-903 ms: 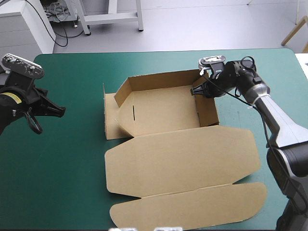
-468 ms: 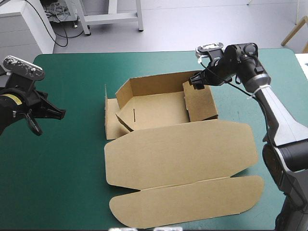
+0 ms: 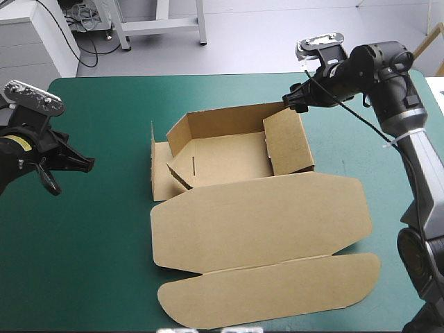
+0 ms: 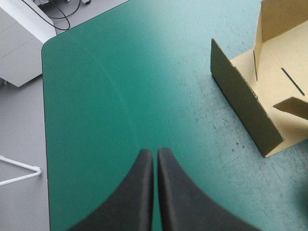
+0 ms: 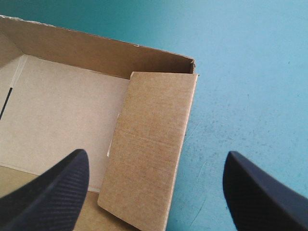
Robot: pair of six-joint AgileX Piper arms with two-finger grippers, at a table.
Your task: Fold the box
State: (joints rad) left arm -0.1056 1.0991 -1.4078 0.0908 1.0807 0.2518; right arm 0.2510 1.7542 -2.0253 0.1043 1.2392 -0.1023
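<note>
One box point(image 3: 257, 215), seemingly one sheet; two grippers (left gripper point(image 4: 155, 151), right gripper point(image 3: 290, 103)).

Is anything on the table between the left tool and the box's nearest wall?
Nothing visible does. Only teal-green cover lies between the shut left tool and the raised left wall of the box. The right tool, open, hangs over the far right corner, out of that path.

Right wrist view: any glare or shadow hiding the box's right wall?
Right wrist view: no glare on the box, its right wall evenly lit, faint shadow on the far wall. Left wrist view: pale sheen on the teal-green cover, clear of the box.
</note>
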